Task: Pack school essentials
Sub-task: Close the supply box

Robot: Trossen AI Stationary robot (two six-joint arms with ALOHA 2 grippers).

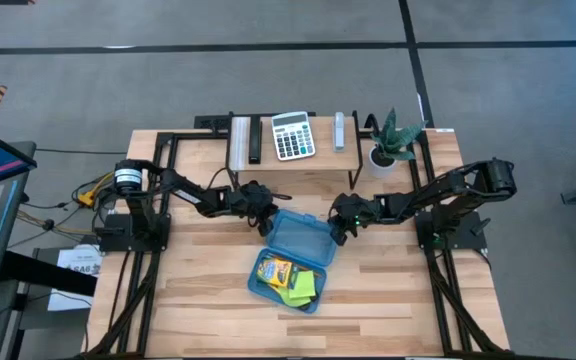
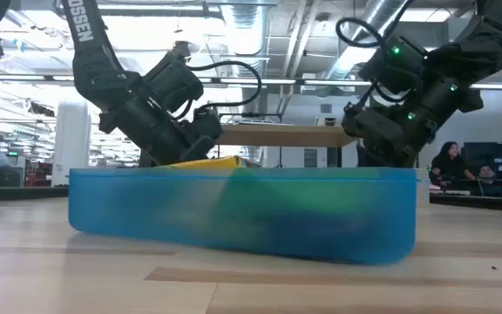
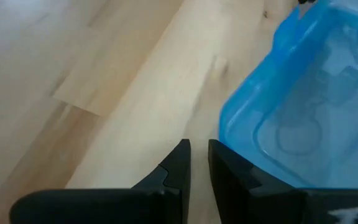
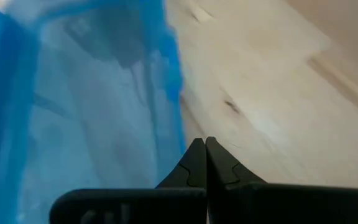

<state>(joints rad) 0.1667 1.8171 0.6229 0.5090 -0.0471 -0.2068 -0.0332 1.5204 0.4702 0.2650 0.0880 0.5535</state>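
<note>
Blue plastic box (image 2: 242, 214) sits mid-counter, its lid (image 1: 298, 238) tipped open behind it, crayon box (image 1: 277, 271) and sticky-note pad (image 1: 306, 285) inside. Left gripper (image 1: 265, 222) hovers at the lid's left corner, jaws a slit apart, holding nothing; right gripper (image 1: 339, 234), at the right edge, has jaws pressed together. Thin, light, slippery plastic probably flexes, so push the lid's rim

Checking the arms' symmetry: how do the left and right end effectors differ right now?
The left end effector shows a narrow gap between its fingers; the right end effector is fully shut. Left sits at the translucent blue plastic box's left side, right at its right. Both hold nothing.
</note>
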